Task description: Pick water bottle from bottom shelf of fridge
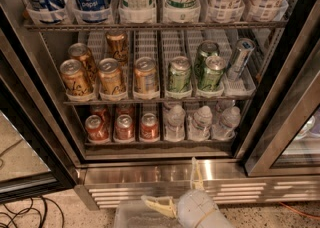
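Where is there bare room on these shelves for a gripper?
Bare lanes behind the third gold can and left green can. Bottom shelf front is packed: red cans, water bottles. Gripper, open, sits below the fridge.

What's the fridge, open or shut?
Open: the fridge shows its shelves with no glass over them. The tool sits below, before the grille, fingers apart.
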`<move>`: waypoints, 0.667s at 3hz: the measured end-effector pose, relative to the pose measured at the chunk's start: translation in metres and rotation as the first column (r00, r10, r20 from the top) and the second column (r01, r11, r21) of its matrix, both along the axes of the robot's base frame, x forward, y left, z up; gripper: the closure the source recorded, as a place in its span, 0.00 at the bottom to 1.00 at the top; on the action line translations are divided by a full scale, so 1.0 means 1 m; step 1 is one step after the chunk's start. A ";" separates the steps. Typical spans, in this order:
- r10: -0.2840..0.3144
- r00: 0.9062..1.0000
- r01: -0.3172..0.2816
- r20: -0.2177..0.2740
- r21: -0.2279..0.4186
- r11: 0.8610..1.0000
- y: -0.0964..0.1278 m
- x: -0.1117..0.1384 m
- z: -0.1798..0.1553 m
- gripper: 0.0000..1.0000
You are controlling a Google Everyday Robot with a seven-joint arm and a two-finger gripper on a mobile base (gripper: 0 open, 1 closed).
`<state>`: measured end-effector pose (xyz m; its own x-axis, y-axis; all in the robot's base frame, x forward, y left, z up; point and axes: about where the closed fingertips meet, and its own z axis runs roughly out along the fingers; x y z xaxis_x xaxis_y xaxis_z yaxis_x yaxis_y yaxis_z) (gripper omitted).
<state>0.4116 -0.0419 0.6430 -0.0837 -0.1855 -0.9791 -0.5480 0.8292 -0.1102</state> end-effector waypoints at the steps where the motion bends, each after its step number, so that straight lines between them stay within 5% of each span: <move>1: -0.020 1.000 0.020 0.017 0.001 1.000 0.004 0.015 -0.004 0.00; 2: -0.043 0.998 0.044 0.042 -0.028 0.999 0.008 0.031 -0.006 0.00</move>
<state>0.4426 -0.0343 0.6371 -0.0515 -0.2108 -0.9762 -0.5058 0.8483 -0.1565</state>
